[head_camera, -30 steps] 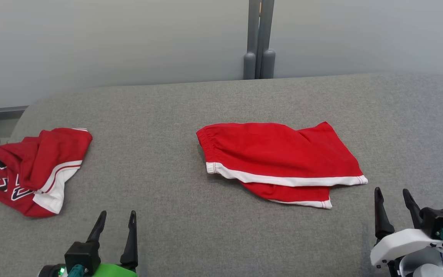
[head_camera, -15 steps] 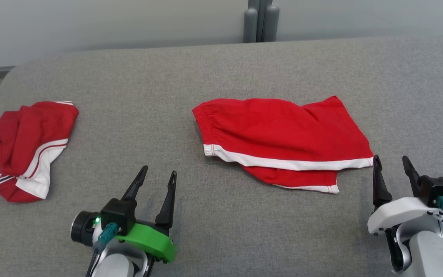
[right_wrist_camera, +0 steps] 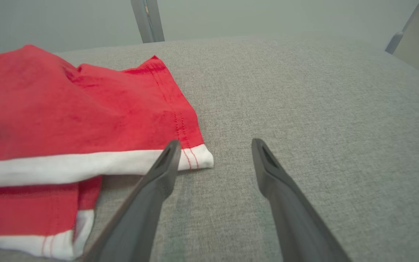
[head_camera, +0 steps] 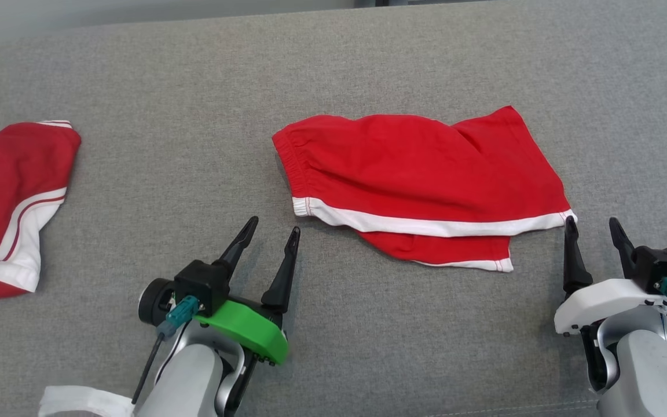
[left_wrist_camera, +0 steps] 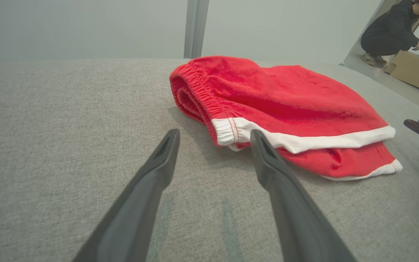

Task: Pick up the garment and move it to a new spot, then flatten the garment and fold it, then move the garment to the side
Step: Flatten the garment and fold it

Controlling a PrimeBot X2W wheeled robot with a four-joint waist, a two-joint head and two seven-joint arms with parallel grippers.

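At worktop (head_camera: pixel 194 87) centre: red white-trimmed shorts (head_camera: pixel 414 168), folded flat. Left end effector (head_camera: pixel 274 225), right end effector (head_camera: pixel 591 220): fingers apart, empty, flanking it.

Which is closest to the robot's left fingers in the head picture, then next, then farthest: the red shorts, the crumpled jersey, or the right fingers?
1. Red shorts: just ahead and right of the left fingers.
2. Crumpled jersey: off at the left edge.
3. Right fingers: far across on the right.
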